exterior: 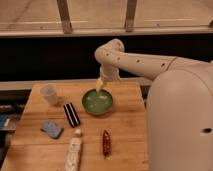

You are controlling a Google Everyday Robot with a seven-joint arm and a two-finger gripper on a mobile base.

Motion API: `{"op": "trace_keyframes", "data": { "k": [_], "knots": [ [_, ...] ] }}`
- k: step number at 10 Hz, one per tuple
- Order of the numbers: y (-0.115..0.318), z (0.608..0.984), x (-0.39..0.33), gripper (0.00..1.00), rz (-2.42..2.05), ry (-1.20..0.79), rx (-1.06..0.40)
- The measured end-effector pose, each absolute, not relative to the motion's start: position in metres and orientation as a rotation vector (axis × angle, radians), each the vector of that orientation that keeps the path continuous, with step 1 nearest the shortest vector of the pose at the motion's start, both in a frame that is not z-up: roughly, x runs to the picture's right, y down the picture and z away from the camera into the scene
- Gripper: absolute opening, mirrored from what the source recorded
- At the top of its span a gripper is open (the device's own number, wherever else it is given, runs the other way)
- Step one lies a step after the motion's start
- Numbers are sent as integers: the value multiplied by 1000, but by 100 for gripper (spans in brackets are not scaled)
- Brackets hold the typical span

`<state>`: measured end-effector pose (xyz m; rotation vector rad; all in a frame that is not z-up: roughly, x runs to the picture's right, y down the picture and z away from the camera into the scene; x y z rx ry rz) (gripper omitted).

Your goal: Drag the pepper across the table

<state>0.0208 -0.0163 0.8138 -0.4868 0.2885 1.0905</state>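
The pepper (106, 143) is a slim dark red chili lying on the wooden table (127, 127), near the front, pointing roughly front to back. My gripper (99, 85) hangs from the white arm above the far rim of the green bowl (97, 102), well behind the pepper and not touching it.
A translucent cup (49, 93) stands at the back left. A black-and-white striped bar (71, 114) lies left of the bowl. A blue sponge-like object (51, 128) and a white bottle (73, 153) lie at the front left. My white body (180, 125) fills the right side.
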Motion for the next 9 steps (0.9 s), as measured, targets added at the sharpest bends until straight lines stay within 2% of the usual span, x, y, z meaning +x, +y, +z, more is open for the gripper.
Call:
{"op": "trace_keyframes", "data": {
  "k": [6,9],
  "knots": [
    [-16,815,21,80,1088,295,-485],
    [8,807,24,80,1103,369,-474]
  ]
}}
